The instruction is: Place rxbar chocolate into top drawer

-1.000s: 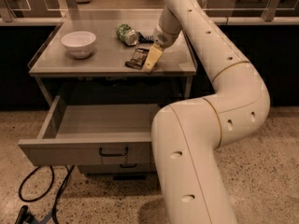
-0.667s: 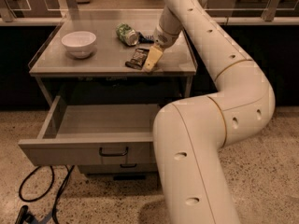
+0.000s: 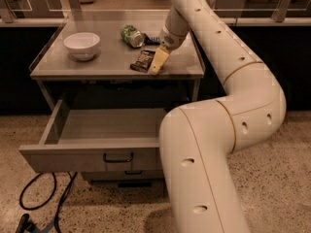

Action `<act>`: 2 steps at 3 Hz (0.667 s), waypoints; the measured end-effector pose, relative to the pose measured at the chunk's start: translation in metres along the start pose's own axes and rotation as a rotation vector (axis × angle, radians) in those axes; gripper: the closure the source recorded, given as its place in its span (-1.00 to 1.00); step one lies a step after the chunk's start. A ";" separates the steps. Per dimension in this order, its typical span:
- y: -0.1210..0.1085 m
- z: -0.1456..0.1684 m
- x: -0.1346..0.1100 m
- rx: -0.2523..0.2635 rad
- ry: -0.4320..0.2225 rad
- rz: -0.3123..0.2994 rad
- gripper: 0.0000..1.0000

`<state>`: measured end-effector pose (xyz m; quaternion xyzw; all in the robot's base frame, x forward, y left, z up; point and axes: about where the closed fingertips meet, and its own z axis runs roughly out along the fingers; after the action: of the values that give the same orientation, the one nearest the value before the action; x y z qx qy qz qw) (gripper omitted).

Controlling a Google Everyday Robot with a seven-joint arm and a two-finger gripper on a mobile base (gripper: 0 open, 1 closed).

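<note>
**Gripper [image 3: 158, 65] down at the table top, rxbar chocolate [image 3: 143, 60] just beside it**

Arm [image 3: 228, 125], thick and white, rises from the lower foreground. It bends at the right, runs back over the right side of the table [image 3: 97, 68] and comes down from behind. The gripper, pale yellow at its end, points down at the front right part of the table top. Its tip is at the right edge of the rxbar chocolate, touching it or a hair off; which of the two cannot be told. Whether the claw is open or closed also cannot be told from this angle, and no hold on the bar is visible.

The rxbar chocolate lies flat on the table, near the front edge, with its long side slanting away toward the back.

A green can [image 3: 131, 35] lies on its side behind the bar. A dark flat bar [image 3: 151, 41] sits just to the right of the can, partly hidden by the wrist. A white bowl [image 3: 81, 45] stands upright on the left part of the table, well apart from the rest.

Under the table top, the top drawer [image 3: 73, 157] is pulled far out, so its grey floor shows. A dark bar handle [image 3: 118, 158] sits at the middle of its front. The lower drawer [image 3: 127, 174] peeks out beneath it. A black cable [image 3: 36, 200] loops on the speckled floor at lower left.
</note>
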<state>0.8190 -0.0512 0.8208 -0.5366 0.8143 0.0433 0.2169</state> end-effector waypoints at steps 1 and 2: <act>0.000 0.000 0.000 0.000 0.000 0.000 -0.30; 0.004 -0.002 0.001 0.000 0.000 0.000 -0.76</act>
<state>0.8149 -0.0508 0.8213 -0.5366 0.8143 0.0433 0.2169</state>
